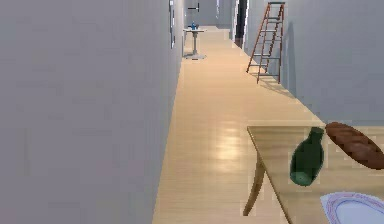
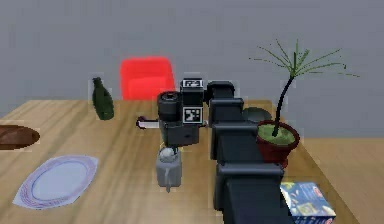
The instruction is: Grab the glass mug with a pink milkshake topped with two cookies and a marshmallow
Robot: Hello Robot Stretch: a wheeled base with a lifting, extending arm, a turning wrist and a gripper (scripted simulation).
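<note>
In the arm side view my arm [image 2: 235, 150] reaches out over a wooden table [image 2: 110, 150]. The gripper [image 2: 150, 122] sits left of the two white marker squares [image 2: 189, 113]. Just below the gripper's dark body is a small greyish, glassy thing [image 2: 168, 168], too small to name. It is seen against the tabletop, so I cannot tell whether the gripper holds anything.
On the table are a green bottle [image 2: 99, 98] [image 1: 308, 158], a brown loaf [image 2: 15, 135] [image 1: 355, 145], a pale plate [image 2: 60, 180] [image 1: 355, 210], a potted plant [image 2: 280, 135] and a blue food box. A red chair [image 2: 148, 78] stands behind. A hallway [image 1: 215, 110] holds a ladder [image 1: 267, 40].
</note>
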